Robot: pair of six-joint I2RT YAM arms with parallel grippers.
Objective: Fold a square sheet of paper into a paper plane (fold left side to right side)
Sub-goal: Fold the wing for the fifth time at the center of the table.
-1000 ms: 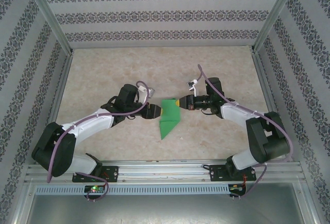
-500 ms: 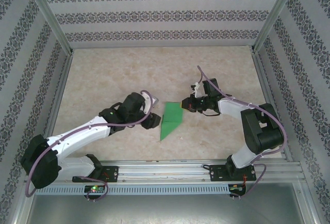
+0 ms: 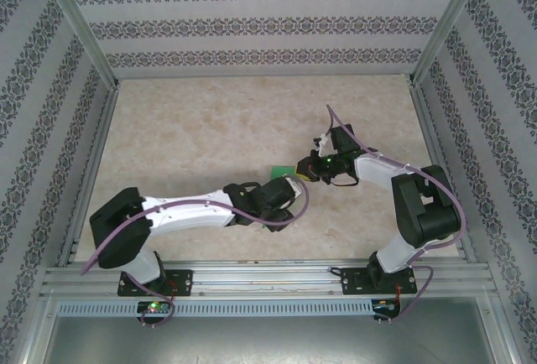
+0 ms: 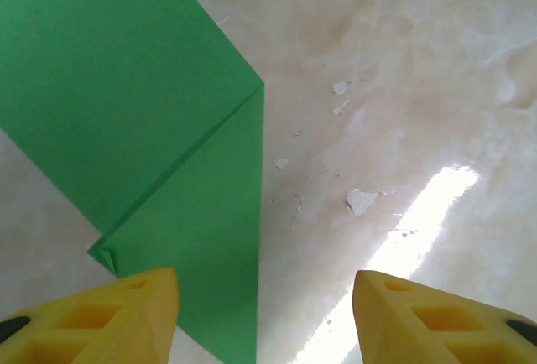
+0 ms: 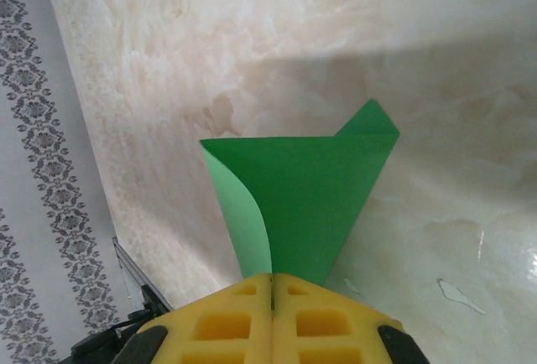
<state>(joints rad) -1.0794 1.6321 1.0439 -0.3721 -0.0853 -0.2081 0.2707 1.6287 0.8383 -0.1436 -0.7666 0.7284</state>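
Right jaws clamped on green paper, near layer curling, seemingly raised above marbled tabletop

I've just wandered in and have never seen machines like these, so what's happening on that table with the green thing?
Two robot arms are folding a green sheet of paper into a plane on the marbled table. The right hand is closed on one edge of the sheet, pinching it. The left hand is open and hovers low over the paper, gripping nothing. The sheet already has a diagonal fold, but it is not a finished plane yet.
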